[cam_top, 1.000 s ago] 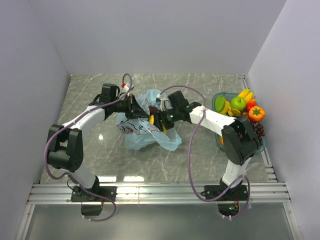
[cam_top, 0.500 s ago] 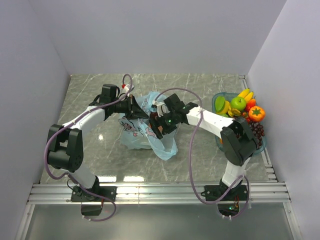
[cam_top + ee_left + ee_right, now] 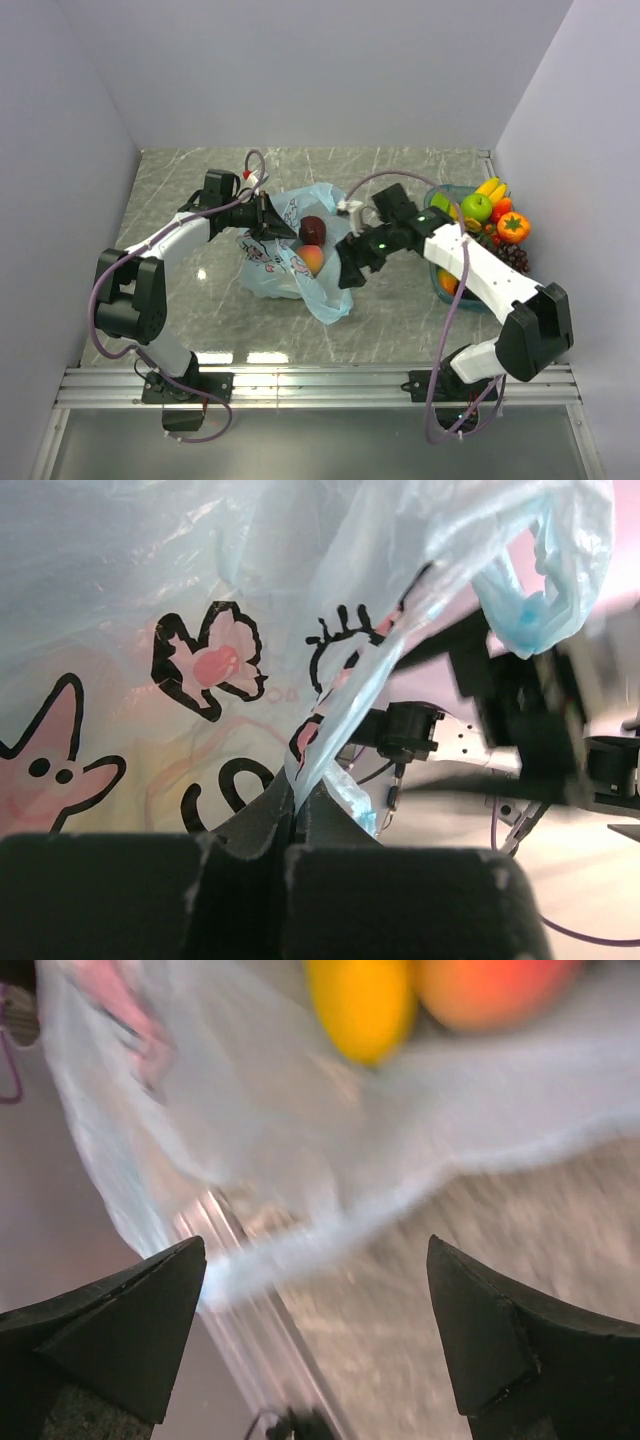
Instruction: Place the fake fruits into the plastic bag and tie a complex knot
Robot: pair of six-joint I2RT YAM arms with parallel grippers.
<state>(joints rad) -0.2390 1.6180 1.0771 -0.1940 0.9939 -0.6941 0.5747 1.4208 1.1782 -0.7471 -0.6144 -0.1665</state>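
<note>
The light-blue plastic bag [image 3: 290,262] lies mid-table with its mouth open. A dark red fruit [image 3: 313,229] and a peach [image 3: 312,259] lie inside it. My left gripper [image 3: 270,222] is shut on the bag's upper edge and holds it up; the left wrist view shows the film [image 3: 340,710] pinched between the jaws. My right gripper [image 3: 352,268] is open and empty just right of the bag. The right wrist view shows a yellow fruit [image 3: 362,1000] and the peach [image 3: 490,988] in the bag [image 3: 250,1110].
A teal tray [image 3: 436,196] at the right holds more fruits: bananas [image 3: 490,188], a green apple [image 3: 476,207], an orange [image 3: 513,227], red pieces and purple grapes [image 3: 516,258]. Grey walls enclose the table. A metal rail [image 3: 320,385] runs along the near edge.
My right gripper has come out of the bag's mouth and swung right, open and empty. The red fruit and peach now show inside the bag. The left gripper kept its hold.
</note>
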